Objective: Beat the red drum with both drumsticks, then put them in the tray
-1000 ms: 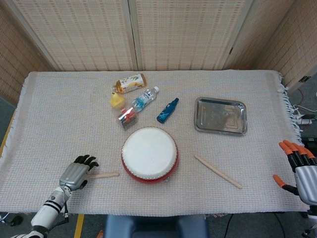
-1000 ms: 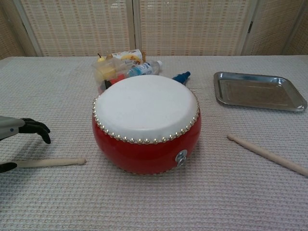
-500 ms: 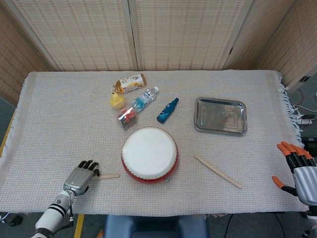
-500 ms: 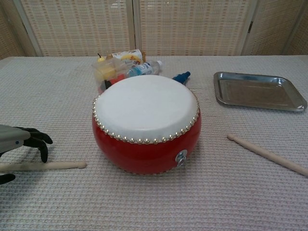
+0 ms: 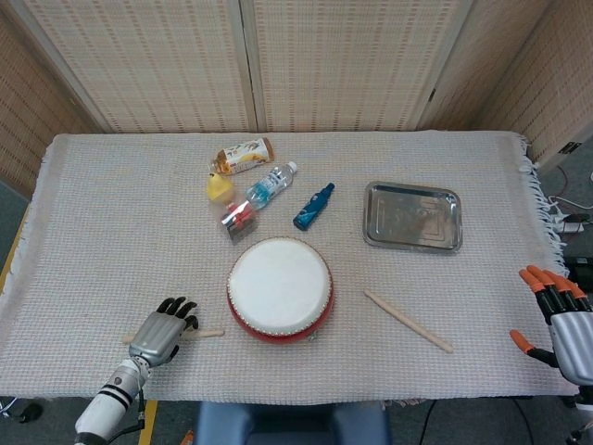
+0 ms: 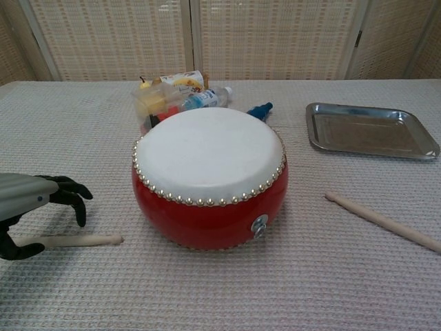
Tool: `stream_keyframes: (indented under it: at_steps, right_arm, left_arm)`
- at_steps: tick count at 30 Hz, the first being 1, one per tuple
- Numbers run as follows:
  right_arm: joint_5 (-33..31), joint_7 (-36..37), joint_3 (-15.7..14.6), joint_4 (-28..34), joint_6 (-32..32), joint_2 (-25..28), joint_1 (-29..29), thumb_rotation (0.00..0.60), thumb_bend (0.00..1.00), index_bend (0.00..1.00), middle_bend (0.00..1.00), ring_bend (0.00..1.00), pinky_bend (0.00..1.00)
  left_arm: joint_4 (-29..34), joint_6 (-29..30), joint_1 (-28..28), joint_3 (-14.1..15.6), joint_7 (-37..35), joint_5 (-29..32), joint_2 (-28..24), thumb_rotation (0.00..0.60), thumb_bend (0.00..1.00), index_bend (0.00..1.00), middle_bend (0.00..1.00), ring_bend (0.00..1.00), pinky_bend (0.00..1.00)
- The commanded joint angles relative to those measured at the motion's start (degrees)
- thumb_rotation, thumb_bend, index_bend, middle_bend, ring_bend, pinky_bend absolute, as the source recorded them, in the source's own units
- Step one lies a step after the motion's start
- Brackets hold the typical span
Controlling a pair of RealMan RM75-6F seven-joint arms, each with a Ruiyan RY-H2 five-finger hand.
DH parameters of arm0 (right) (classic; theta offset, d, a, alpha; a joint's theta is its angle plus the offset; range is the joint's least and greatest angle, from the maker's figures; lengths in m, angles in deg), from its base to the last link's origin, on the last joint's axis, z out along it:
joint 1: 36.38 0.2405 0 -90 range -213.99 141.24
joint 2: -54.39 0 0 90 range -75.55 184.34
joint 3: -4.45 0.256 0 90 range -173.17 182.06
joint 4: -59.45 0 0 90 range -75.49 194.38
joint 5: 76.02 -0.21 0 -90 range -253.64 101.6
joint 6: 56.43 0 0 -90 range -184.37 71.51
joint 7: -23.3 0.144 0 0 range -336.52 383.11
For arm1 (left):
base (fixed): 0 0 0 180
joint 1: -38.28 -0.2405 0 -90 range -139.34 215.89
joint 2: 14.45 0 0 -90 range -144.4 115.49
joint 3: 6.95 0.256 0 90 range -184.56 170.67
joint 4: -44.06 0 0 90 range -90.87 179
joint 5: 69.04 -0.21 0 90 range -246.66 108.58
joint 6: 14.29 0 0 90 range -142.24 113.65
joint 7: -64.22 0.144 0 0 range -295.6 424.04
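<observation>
The red drum (image 5: 280, 289) (image 6: 209, 176) with its white skin stands at the table's front middle. One wooden drumstick (image 5: 210, 332) (image 6: 76, 241) lies flat left of the drum. My left hand (image 5: 162, 332) (image 6: 38, 207) arches over it, fingers on the far side and thumb on the near side, spread and not closed on it. The other drumstick (image 5: 408, 321) (image 6: 382, 221) lies slanted right of the drum. My right hand (image 5: 556, 320) hovers open at the table's right edge, well away from that stick. The metal tray (image 5: 412, 239) (image 6: 372, 149) sits empty at the back right.
Behind the drum lie a clear water bottle (image 5: 271, 184), a blue bottle (image 5: 313, 206) (image 6: 260, 109), a yellow item (image 5: 219, 188), a snack packet (image 5: 243, 155) and a small clear box (image 5: 238, 220). A woven cloth covers the table.
My left hand has slid right along the left drumstick toward the drum. The stick shifted slightly toward the front edge. The right hand barely moved.
</observation>
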Motion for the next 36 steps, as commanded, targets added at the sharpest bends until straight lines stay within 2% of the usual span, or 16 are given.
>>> stream_keyframes:
  at_steps: [1, 8, 11, 20, 29, 36]
  right_arm:
    - [-0.01, 0.02, -0.02, -0.01, -0.01, 0.09, -0.03, 0.6, 0.19, 0.12, 0.09, 0.04, 0.16]
    - [-0.14, 0.21, -0.09, -0.04, 0.02, 0.21, -0.14, 0.6, 0.19, 0.12, 0.09, 0.04, 0.16]
    - [-0.18, 0.33, -0.13, -0.16, 0.07, 0.11, -0.17, 0.6, 0.19, 0.12, 0.09, 0.04, 0.16]
    - [-0.28, 0.59, -0.22, -0.44, 0.24, 0.01, -0.24, 0.6, 0.19, 0.12, 0.09, 0.04, 0.16]
    - [-0.62, 0.65, -0.25, -0.57, 0.61, 0.01, -0.26, 0.6, 0.19, 0.12, 0.09, 0.04, 0.16]
    - [-0.81, 0.38, -0.11, -0.37, 0.8, 0.02, -0.14, 0.6, 0.19, 0.12, 0.09, 0.04, 0.16]
  left_arm:
    - [-2.52, 3.42, -1.27, -0.9, -0.71, -2.34, 3.48, 0.6, 0.34, 0.34, 0.1, 0.03, 0.08]
    - [-3.92, 3.65, -1.22, -0.62, 2.3, -0.53, 6.8, 0.6, 0.33, 0.38, 0.1, 0.03, 0.08]
    - [-4.8, 4.57, -1.67, -1.05, 2.88, 0.94, 9.48, 0.6, 0.31, 0.41, 0.12, 0.05, 0.09]
    - [-5.82, 6.32, -2.28, -2.15, 3.59, 3.63, 12.85, 0.6, 0.29, 0.44, 0.13, 0.06, 0.11]
    - [-6.11, 7.51, -2.69, -3.1, 2.78, 4.01, 13.42, 0.6, 0.29, 0.45, 0.14, 0.07, 0.12]
    - [-7.9, 6.96, -2.52, -3.39, 2.27, 4.24, 14.43, 0.6, 0.32, 0.49, 0.17, 0.08, 0.12]
